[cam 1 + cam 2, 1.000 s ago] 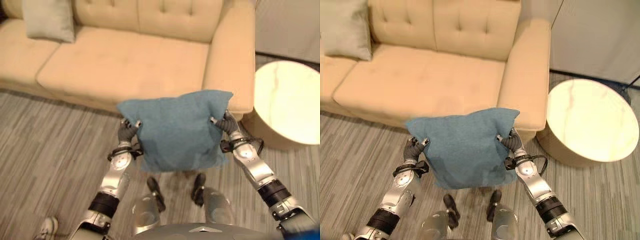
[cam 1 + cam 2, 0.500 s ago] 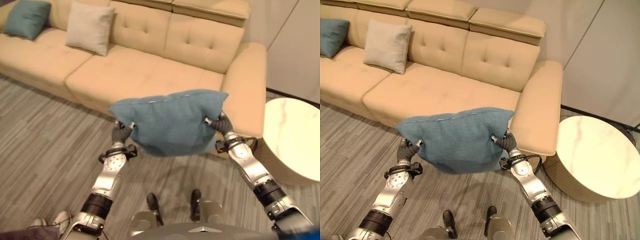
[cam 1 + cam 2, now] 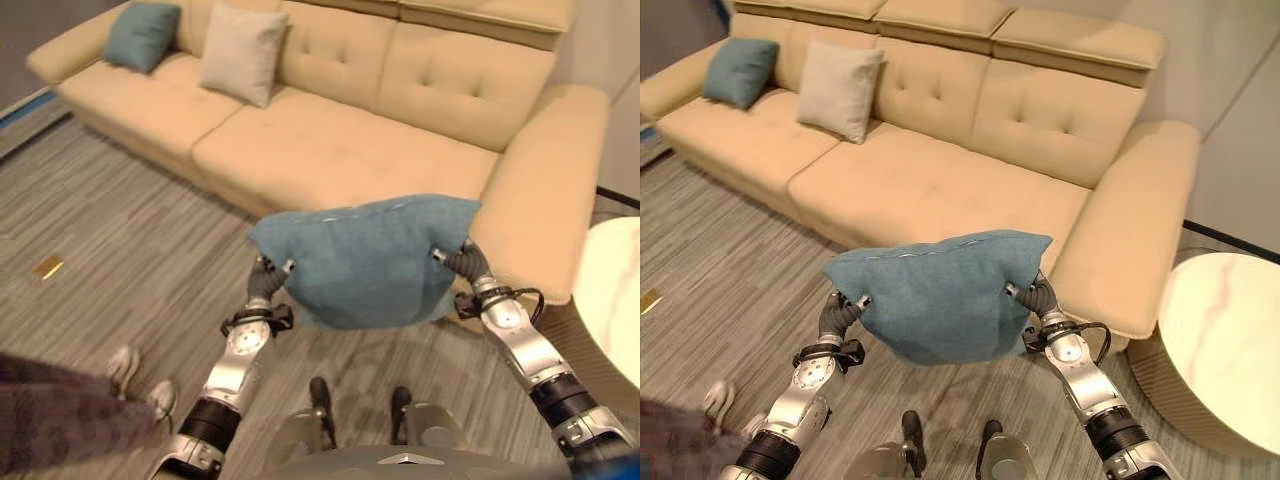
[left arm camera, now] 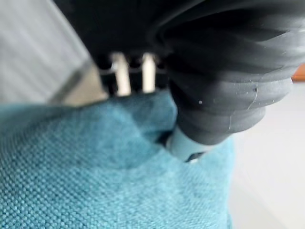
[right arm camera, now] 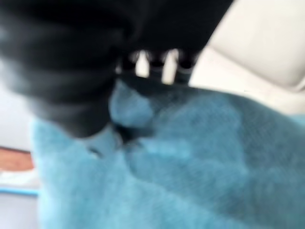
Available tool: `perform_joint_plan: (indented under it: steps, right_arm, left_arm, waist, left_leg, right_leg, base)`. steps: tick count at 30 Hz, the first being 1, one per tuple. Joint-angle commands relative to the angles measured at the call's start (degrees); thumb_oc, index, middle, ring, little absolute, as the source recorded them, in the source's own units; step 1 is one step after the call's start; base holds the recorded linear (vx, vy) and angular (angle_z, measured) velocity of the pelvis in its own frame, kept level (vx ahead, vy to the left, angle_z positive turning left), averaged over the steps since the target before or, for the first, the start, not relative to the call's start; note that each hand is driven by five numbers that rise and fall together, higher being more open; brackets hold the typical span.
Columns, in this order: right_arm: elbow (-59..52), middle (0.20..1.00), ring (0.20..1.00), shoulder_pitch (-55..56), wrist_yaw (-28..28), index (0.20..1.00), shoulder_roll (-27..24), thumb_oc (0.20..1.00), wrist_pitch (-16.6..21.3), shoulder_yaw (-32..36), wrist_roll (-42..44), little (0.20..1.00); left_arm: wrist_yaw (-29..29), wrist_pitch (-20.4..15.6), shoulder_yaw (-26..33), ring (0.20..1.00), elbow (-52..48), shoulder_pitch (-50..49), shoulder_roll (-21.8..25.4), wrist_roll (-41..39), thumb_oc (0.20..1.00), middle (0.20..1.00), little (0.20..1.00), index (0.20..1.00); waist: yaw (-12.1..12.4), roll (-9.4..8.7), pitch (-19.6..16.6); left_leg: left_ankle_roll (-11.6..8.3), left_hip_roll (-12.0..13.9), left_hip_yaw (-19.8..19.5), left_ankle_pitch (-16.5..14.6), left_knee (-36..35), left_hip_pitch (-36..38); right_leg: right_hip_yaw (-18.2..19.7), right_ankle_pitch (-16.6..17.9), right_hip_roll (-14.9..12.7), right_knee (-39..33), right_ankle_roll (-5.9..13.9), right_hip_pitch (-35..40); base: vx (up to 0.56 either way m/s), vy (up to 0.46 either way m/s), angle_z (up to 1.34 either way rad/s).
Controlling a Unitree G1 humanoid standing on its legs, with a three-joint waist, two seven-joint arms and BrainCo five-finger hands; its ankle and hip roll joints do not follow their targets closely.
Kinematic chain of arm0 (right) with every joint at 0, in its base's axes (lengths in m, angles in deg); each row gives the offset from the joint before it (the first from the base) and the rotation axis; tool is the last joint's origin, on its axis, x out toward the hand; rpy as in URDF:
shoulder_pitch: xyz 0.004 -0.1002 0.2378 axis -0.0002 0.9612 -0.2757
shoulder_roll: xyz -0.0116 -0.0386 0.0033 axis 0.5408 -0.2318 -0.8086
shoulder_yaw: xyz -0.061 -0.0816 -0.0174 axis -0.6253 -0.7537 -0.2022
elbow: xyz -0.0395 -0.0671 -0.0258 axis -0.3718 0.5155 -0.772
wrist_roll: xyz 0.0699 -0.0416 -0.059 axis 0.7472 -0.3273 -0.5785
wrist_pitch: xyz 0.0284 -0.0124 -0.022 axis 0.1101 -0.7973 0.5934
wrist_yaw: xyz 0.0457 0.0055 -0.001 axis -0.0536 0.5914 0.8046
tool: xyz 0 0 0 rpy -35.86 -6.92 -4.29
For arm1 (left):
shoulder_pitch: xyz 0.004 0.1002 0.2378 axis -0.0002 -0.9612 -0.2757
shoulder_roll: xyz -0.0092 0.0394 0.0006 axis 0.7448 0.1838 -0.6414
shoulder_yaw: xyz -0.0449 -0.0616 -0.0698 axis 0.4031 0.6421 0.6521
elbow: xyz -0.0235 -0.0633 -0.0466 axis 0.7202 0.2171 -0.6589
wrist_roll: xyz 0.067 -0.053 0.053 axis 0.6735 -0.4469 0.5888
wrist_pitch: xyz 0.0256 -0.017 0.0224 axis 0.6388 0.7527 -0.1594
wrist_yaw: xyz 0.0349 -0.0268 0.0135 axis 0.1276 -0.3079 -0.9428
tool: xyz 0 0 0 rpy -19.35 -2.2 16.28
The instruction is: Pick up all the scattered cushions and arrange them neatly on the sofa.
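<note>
A large teal cushion [image 3: 940,293] hangs in the air in front of the beige sofa [image 3: 940,180], above the grey wood-grain floor [image 3: 730,270], carried between both hands. The left hand [image 3: 840,312] pinches the cushion's left edge, fingers curled into the fabric, and the right hand [image 3: 1038,297] grips its right edge the same way. On the sofa's far left end a smaller teal cushion [image 3: 740,72] leans against the backrest, with a light grey cushion [image 3: 839,89] just beside it. A round pale side table stands near the sofa's right armrest
</note>
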Motion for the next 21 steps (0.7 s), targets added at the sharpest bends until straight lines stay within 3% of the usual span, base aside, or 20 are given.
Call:
perform_joint_plan:
  steps: [1, 2, 5, 8, 13, 15, 17, 19, 21]
  right_arm:
    - [-9.43, 0.200, 0.200, -3.98, 1.40, 0.200, 3.35, 0.200, 6.71, -2.16, 1.06, 0.200]
    - [-9.42, 0.200, 0.200, -3.99, 1.39, 0.200, 3.35, 0.200, 6.72, -2.17, 1.06, 0.200]
    - [-9.21, 0.200, 0.200, -4.77, 1.51, 0.200, 3.63, 0.200, 6.68, -2.96, 0.28, 0.200]
    - [-9.25, 0.200, 0.200, -4.99, 1.46, 0.200, 3.43, 0.200, 6.54, -2.90, 0.00, 0.200]
    - [-10.05, 0.200, 0.200, -4.64, 1.53, 0.200, 4.04, 0.200, 6.25, -2.74, -0.49, 0.200]
    - [-9.92, 0.200, 0.200, -5.58, 1.50, 0.200, 4.80, 0.200, 6.07, -3.38, -0.83, 0.200]
    - [-9.76, 0.200, 0.200, -7.26, 1.43, 0.200, 5.81, 0.200, 5.97, -4.29, -1.17, 0.200]
    - [-9.51, 0.200, 0.200, -7.54, 1.63, 0.200, 6.27, 0.200, 5.83, -4.50, -0.93, 0.200]
    - [-9.03, 0.200, 0.200, -8.79, 2.28, 0.200, 6.16, 0.200, 5.78, -5.42, -0.11, 0.200]
  left_arm:
    - [3.52, -4.59, -2.31, 0.200, -5.07, 5.18, -0.31, 2.12, 0.200, 0.200, 0.200, 0.200]
    - [3.52, -4.58, -2.30, 0.200, -5.08, 5.17, -0.31, 2.12, 0.200, 0.200, 0.200, 0.200]
    - [2.80, -5.03, -1.47, 0.200, -5.43, 4.66, -0.66, 1.75, 0.200, 0.200, 0.200, 0.200]
    - [2.62, -5.21, -1.21, 0.200, -5.83, 4.60, -0.66, 1.79, 0.200, 0.200, 0.200, 0.200]
    - [2.85, -5.38, -1.73, 0.200, -6.43, 4.89, -0.59, 1.23, 0.200, 0.200, 0.200, 0.200]
    - [2.70, -5.30, -2.37, 0.200, -7.10, 5.14, -0.44, 0.98, 0.200, 0.200, 0.200, 0.200]
    - [2.28, -5.25, -2.89, 0.200, -7.42, 5.75, 0.39, 1.47, 0.200, 0.200, 0.200, 0.200]
    - [2.26, -5.25, -2.76, 0.200, -7.48, 5.67, 0.57, 1.51, 0.200, 0.200, 0.200, 0.200]
    - [2.51, -5.57, -2.13, 0.200, -7.46, 5.24, 1.01, 0.80, 0.200, 0.200, 0.200, 0.200]
  waist:
    - [0.01, -3.79, -2.37]
    - [0.07, -3.84, -2.31]
    - [1.11, -2.99, -2.08]
    - [1.45, -2.53, -1.99]
    - [2.21, -2.60, -2.78]
    - [2.52, -2.99, -2.70]
    - [2.62, -3.23, -1.93]
    - [2.72, -3.15, -1.83]
    - [1.96, -2.70, -1.39]
  left_leg:
    - [-0.28, 0.72, -1.32, -7.59, 4.75, -0.78]
    - [-0.30, 0.67, -1.24, -7.47, 4.51, -0.57]
    - [-1.07, 1.68, -2.74, -2.91, -0.78, -0.44]
    - [-1.37, 2.69, -1.34, -0.82, -2.60, -0.51]
    - [0.69, 1.19, 0.15, -3.91, -0.51, 0.50]
    - [2.68, -0.64, 0.73, -6.14, -0.07, 1.73]
    - [4.54, -1.62, 2.00, -8.74, 0.80, 2.86]
    - [4.66, -1.72, 2.26, -9.55, 0.87, 3.57]
    - [4.76, -3.15, 0.89, -10.49, -0.52, 5.75]
  right_leg:
    - [2.55, 7.63, 4.02, -9.91, 7.31, 3.96]
    - [2.63, 7.57, 3.98, -9.83, 7.31, 3.99]
    - [4.98, 5.15, 5.71, -8.39, 6.46, 5.67]
    - [6.13, 3.55, 6.36, -7.46, 6.17, 7.10]
    - [7.24, 0.87, 4.44, -4.08, 7.29, 9.30]
    - [7.48, 3.31, 2.04, 2.78, 9.53, 7.14]
    - [7.17, 8.36, -0.49, 11.77, 11.70, 2.56]
    - [6.79, 7.84, -0.71, 12.57, 11.45, 0.92]
    - [8.27, 6.18, 2.34, 10.14, 10.02, -4.49]
  base:
    - [0.14, -0.021, 0.15]
    - [0.14, -0.006, -0.13]
    - [0.27, 0.033, -0.41]
    - [0.28, 0.075, -0.42]
    - [0.28, 0.134, -0.25]
    - [0.25, 0.214, -0.07]
    - [0.22, 0.222, -0.20]
    - [0.19, 0.132, -0.01]
    - [0.27, 0.127, -0.15]
